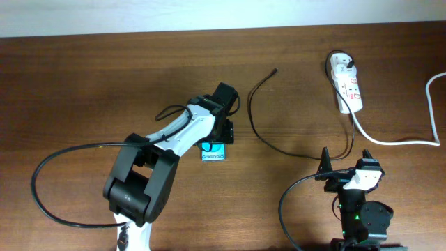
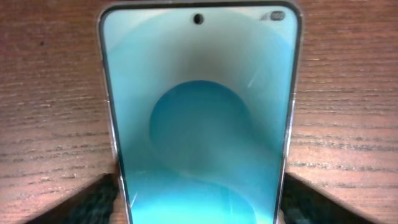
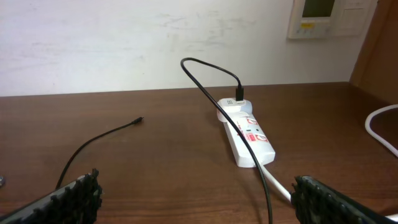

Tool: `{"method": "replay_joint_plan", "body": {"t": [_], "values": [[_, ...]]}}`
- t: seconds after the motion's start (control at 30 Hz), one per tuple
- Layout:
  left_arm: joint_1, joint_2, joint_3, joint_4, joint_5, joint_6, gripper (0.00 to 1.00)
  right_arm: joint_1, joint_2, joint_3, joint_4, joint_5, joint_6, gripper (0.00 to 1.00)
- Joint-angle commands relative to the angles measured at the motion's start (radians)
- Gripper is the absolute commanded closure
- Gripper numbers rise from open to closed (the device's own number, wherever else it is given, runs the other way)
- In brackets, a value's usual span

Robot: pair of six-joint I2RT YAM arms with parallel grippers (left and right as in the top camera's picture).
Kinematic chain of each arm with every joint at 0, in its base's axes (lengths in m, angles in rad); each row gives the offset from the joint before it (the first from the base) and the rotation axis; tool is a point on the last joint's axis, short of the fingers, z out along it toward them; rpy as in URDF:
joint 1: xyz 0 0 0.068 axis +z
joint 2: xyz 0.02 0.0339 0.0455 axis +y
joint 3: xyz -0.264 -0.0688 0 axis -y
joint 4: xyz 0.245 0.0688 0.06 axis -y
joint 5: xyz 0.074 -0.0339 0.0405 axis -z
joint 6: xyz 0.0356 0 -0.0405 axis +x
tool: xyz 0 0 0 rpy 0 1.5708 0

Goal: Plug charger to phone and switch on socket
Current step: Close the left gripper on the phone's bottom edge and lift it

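Note:
The phone (image 2: 198,118), cyan-blue screen up, lies flat on the table and fills the left wrist view. In the overhead view only its bottom end (image 1: 214,153) shows under my left gripper (image 1: 221,131). My left gripper (image 2: 199,190) has a finger against each long edge of the phone. The white socket (image 1: 348,85) lies at the back right, with the charger's white plug in its far end (image 3: 238,94). The black charger cable (image 1: 252,122) loops across the table, and its free tip (image 1: 276,69) lies bare on the wood. My right gripper (image 1: 346,169) is open and empty, facing the socket (image 3: 249,137).
The socket's thick white cord (image 1: 390,141) runs right from the socket and loops off the table's right edge. A white wall stands behind the table's far edge. My arms' black cables loop at the front left (image 1: 42,181) and the front right.

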Motion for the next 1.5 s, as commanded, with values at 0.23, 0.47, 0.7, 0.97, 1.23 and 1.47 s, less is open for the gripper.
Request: {"method": "replay_joint_plan", "body": {"t": [0.23, 0.47, 0.7, 0.97, 1.23, 1.47], "values": [[0.000, 0.058, -0.044, -0.016, 0.085, -0.006, 0.49, 0.005, -0.008, -0.005, -0.006, 0.008, 0.007, 0.02], [0.000, 0.058, 0.016, -0.066, 0.108, -0.005, 0.53, 0.005, -0.008, -0.005, -0.006, 0.008, 0.007, 0.02], [0.001, 0.056, 0.153, -0.183, 0.109, -0.006, 0.53, 0.005, -0.008, -0.005, -0.006, 0.008, 0.007, 0.02], [0.011, 0.056, 0.374, -0.355, 0.137, -0.010, 0.53, 0.005, -0.008, -0.005, -0.006, 0.008, 0.007, 0.02], [0.170, 0.056, 0.410, -0.436, 0.505, -0.010, 0.57, 0.005, -0.008, -0.005, -0.006, 0.008, 0.007, 0.02], [0.253, 0.056, 0.410, -0.488, 0.794, -0.010, 0.58, 0.005, -0.008, -0.005, -0.006, 0.008, 0.007, 0.02]]}}
